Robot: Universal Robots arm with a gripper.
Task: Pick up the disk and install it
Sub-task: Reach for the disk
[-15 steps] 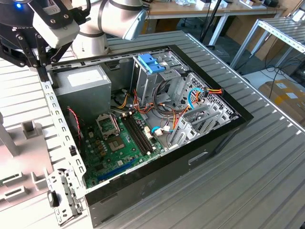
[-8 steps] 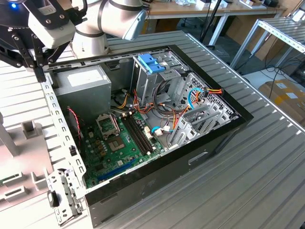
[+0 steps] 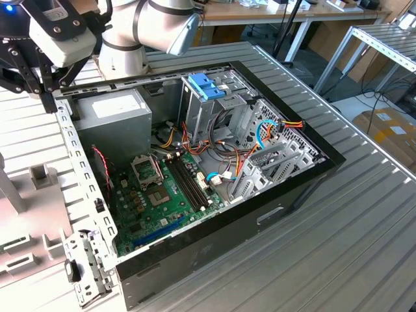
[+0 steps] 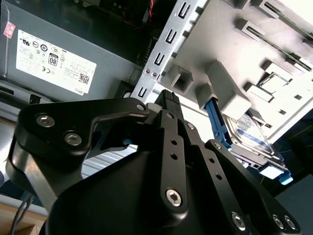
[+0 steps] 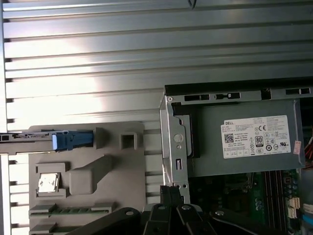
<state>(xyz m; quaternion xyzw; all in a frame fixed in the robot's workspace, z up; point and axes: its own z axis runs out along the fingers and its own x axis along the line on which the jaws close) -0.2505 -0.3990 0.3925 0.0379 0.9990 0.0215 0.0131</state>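
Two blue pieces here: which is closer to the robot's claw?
The disk in its light blue frame, on the grey tray outside the case; the blue bracket sits farther from the gripper, atop the drive cage.

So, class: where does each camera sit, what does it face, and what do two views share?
Exterior view: off the arm, high up, looking down into the open computer case; arm and pincer at the exterior view's upper left.
First wrist view: on the wrist, facing straight down past the pincer at the grey tray and power supply.
Second wrist view: on the wrist, looking along the pincer's black links towards the disk.
Shared: both wrist views show disk, tray, power supply.
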